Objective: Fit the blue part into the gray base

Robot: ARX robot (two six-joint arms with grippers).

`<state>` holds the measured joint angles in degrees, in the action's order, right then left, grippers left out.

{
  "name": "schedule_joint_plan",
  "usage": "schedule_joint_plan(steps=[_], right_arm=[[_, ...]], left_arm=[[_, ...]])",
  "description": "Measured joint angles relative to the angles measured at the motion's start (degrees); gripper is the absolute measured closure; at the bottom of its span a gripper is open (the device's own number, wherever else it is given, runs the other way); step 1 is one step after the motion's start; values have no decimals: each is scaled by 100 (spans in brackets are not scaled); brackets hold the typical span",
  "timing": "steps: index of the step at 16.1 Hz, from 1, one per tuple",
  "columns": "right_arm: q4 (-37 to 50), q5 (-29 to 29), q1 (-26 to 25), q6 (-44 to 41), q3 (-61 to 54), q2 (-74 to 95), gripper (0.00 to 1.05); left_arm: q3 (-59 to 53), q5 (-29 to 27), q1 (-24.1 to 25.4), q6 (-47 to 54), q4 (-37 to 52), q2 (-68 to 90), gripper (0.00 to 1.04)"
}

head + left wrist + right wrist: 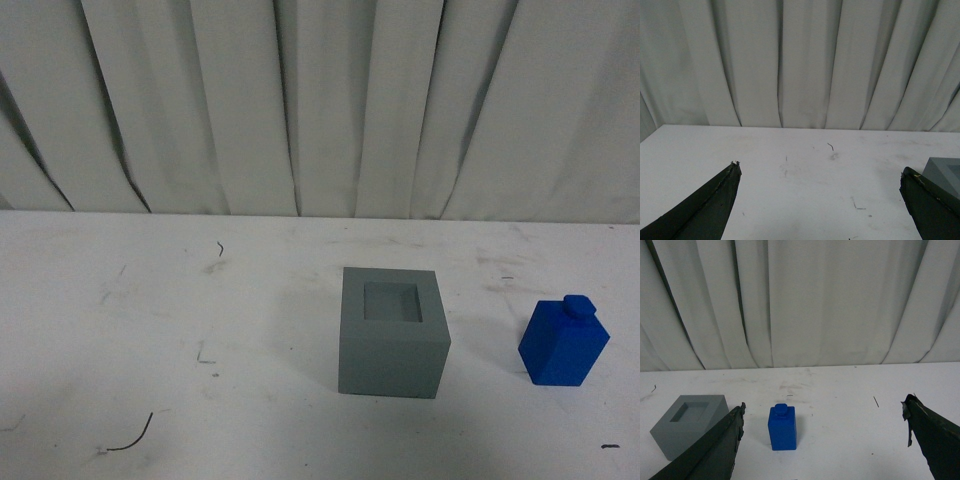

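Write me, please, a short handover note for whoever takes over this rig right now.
Left gripper: open, empty.
Right gripper: open, empty, facing the blue part.
Blue part stands upright on the table, right of the gray base, not touching it. The base's recess is empty.
Done: nothing yet.
Left: grasp the blue part, likely with the right gripper, and insert it into the recess.

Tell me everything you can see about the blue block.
The blue part is a bright blue block, plastic-looking, taller than wide, with a small stud on top. It stands upright on the white table, to the right of the gray base and apart from it. Only the table touches it.
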<state>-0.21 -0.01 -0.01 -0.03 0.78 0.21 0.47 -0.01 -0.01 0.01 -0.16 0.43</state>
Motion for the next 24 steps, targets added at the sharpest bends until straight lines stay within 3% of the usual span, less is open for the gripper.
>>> schedule_joint_plan(steps=[17, 19, 21, 23, 24], right_arm=[[2, 0, 0, 0, 0, 2, 6], [1034, -339, -380, 57, 26, 708, 6], [2964, -1165, -1403, 153, 256, 2717, 6], [4994, -1860, -2385, 273, 1360, 5176, 6], [5504, -1917, -2498, 275, 2109, 6295, 6]], left_arm=[[0, 0, 0, -2, 0, 0, 7], [0, 2, 0, 0, 0, 0, 7], [0, 0, 0, -2, 0, 0, 7], [0, 0, 0, -2, 0, 0, 7], [0, 0, 0, 0, 0, 0, 7]])
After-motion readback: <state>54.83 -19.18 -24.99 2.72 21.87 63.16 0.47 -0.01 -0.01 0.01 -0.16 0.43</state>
